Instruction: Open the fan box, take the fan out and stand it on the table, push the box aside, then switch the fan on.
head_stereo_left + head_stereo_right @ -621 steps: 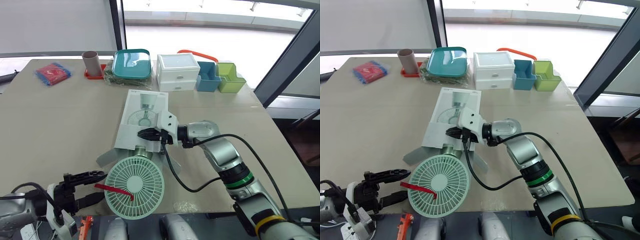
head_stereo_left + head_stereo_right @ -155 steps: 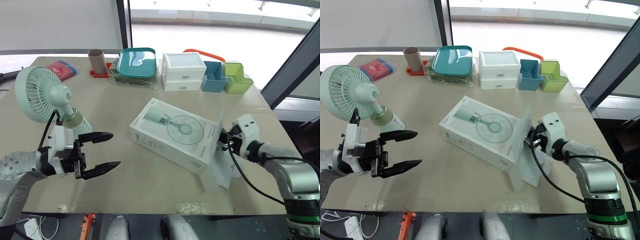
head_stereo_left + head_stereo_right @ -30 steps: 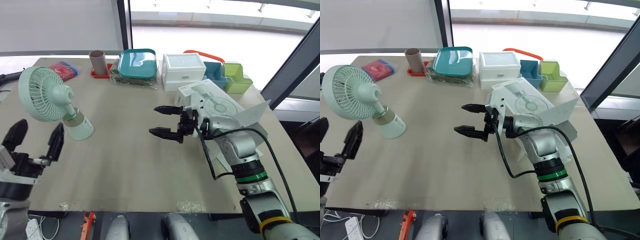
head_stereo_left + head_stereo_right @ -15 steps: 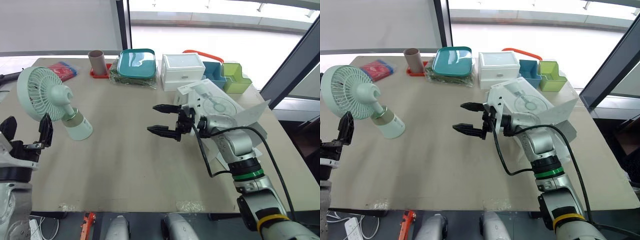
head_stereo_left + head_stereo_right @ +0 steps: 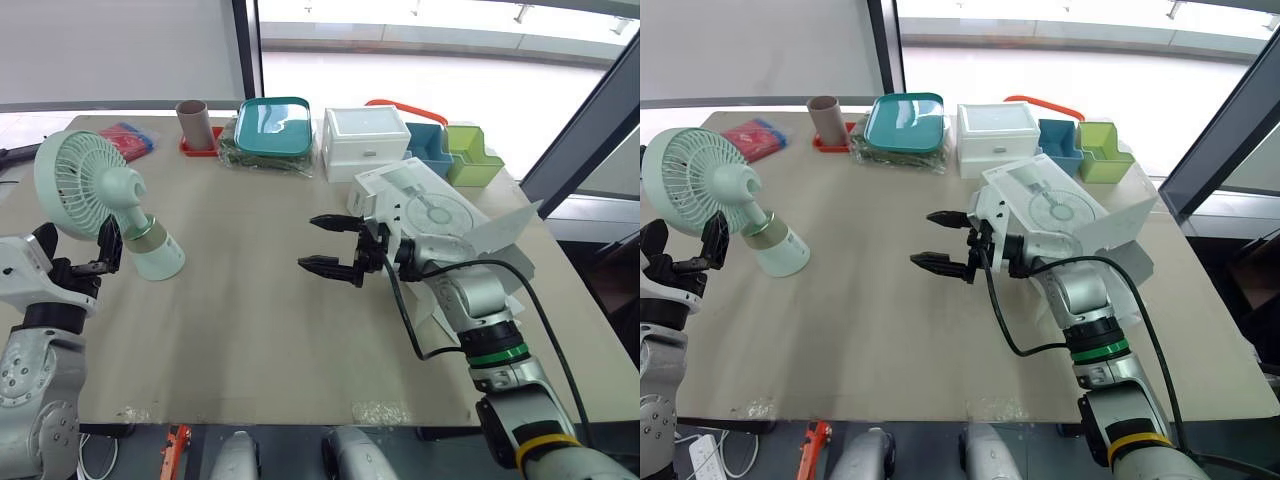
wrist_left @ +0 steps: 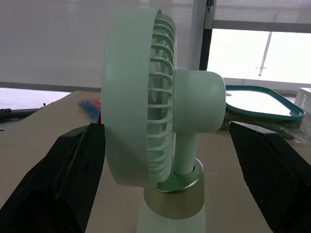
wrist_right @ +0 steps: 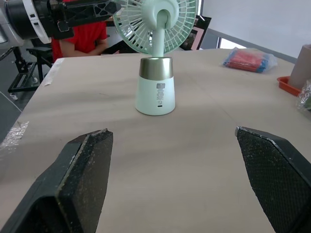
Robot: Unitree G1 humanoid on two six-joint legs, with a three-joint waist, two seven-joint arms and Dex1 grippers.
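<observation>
Mint fan: stood upright on surface.
Left gripper: fingers spread, flanking fan.
Right gripper: fingers spread, empty.

Beige surface; daylit large glass window behind, dark metal frame post, pale grey wall.

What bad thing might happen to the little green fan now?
1. The pale green plastic fan stands tall on a narrow base near the tan table's left edge, with the open left gripper flanking it; a nudge might topple it.
2. The white cardboard fan box lies close behind the open right gripper; swinging back could shove it.
</observation>
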